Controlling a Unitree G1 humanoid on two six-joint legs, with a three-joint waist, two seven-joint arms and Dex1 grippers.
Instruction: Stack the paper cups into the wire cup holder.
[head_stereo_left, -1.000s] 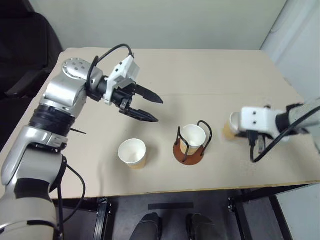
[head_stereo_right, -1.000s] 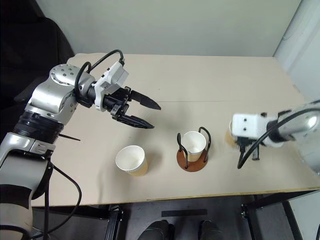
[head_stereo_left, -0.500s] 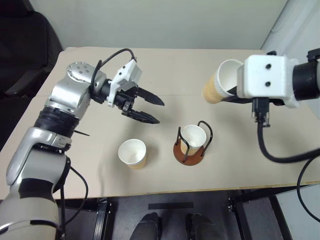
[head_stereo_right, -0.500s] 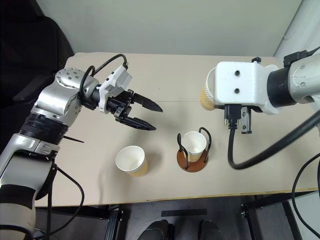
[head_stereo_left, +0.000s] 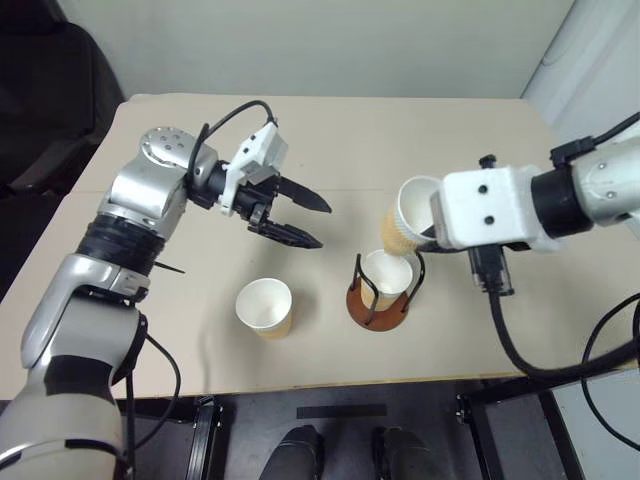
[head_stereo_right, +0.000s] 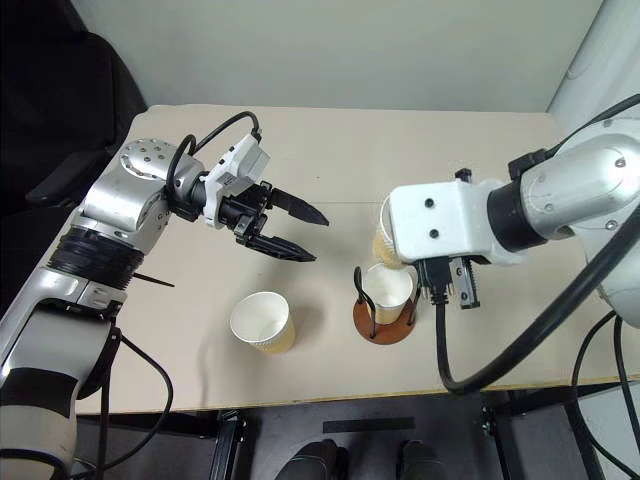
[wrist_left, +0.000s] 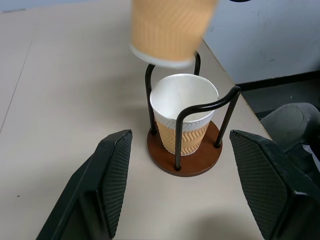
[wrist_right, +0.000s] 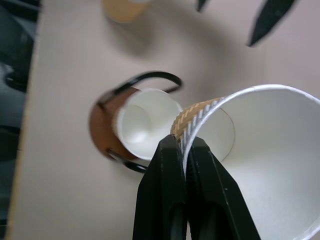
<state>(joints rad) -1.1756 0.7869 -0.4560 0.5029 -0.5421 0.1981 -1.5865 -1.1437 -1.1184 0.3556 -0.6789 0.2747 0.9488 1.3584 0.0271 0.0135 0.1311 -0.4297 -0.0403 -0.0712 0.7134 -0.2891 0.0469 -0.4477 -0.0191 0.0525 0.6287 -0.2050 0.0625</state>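
Because the right gripper (wrist_right: 182, 150) pinches the wall of one paper cup (head_stereo_left: 408, 215) at its rim, one finger inside and one outside, the cup hangs free with its base unobstructed, which suits lowering it into another cup. It hovers just above and slightly to the far side of the wire cup holder (head_stereo_left: 380, 300), near the middle of the table (head_stereo_left: 450, 130). The holder already has one cup (wrist_left: 183, 105) seated upright between its two wire loops, mouth open upward. The carried cup is tilted: its long axis leans off vertical, with the mouth turned up and toward the right and the narrow base pointing down toward the seated cup. I judge it needs levelling before it will nest. A third cup (head_stereo_left: 265, 306) stands upright to the left of the holder, well apart from it. The left gripper (head_stereo_left: 305, 222) hangs spread and empty above the table, left of the holder.
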